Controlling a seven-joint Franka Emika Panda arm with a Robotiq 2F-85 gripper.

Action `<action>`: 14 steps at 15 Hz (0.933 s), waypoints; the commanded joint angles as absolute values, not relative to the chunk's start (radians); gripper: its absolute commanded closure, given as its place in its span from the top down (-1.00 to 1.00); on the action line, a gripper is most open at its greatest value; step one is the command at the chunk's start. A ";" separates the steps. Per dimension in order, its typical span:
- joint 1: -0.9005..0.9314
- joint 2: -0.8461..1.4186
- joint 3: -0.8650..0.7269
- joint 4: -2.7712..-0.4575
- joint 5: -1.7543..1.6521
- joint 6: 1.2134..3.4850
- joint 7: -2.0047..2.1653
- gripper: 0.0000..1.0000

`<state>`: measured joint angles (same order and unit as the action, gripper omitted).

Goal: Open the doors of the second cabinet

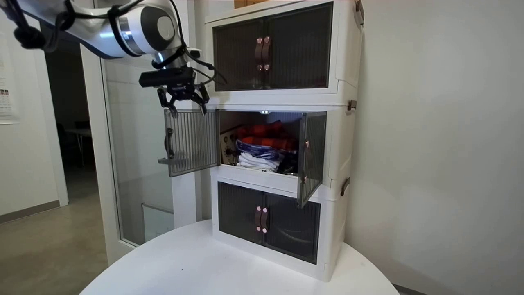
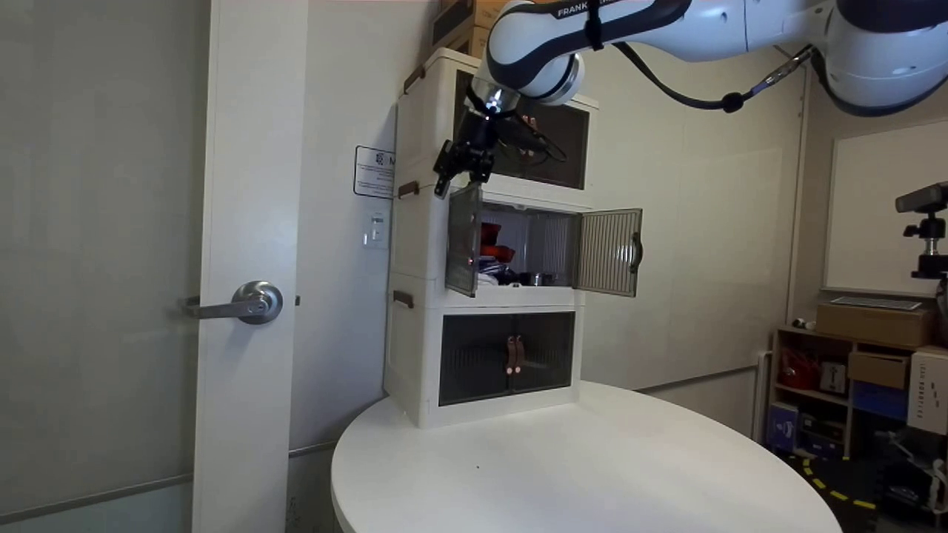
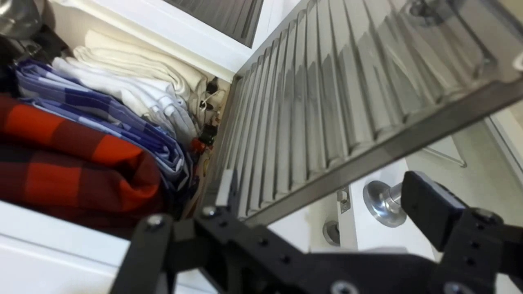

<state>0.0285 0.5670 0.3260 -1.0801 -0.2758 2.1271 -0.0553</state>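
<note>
The second cabinet (image 1: 341, 143) is the white middle tier of the stack; it also shows in an exterior view (image 2: 412, 240). Both its smoked ribbed doors stand swung outward: the left door (image 1: 192, 141) (image 2: 464, 240) and the right door (image 1: 314, 153) (image 2: 609, 252). Red, blue and white folded cloths (image 1: 262, 149) lie inside. My gripper (image 1: 188, 110) (image 2: 461, 185) is open and empty at the left door's upper edge. In the wrist view, the left door (image 3: 310, 110) crosses behind the spread fingers (image 3: 327, 200); whether a finger touches it I cannot tell.
The matching upper tier (image 1: 272, 47) and lower tier (image 1: 268, 223) have shut doors. The stack stands on a round white table (image 1: 196, 262). A room door with a metal lever handle (image 2: 255, 303) stands close on the left door's side. A wall (image 1: 442, 143) is beside the stack.
</note>
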 commanded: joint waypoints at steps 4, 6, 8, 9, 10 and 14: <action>0.051 0.408 0.299 -1.189 -0.285 2.049 0.252 1.00; 0.050 0.376 0.310 -1.177 -0.276 1.971 0.273 1.00; 0.038 0.340 0.326 -1.155 -0.248 1.896 0.248 1.00; 0.034 0.324 0.330 -1.144 -0.237 1.854 0.239 1.00; 0.029 0.305 0.331 -1.134 -0.230 1.821 0.231 1.00; -0.013 0.226 0.316 -1.120 -0.197 1.738 0.227 1.00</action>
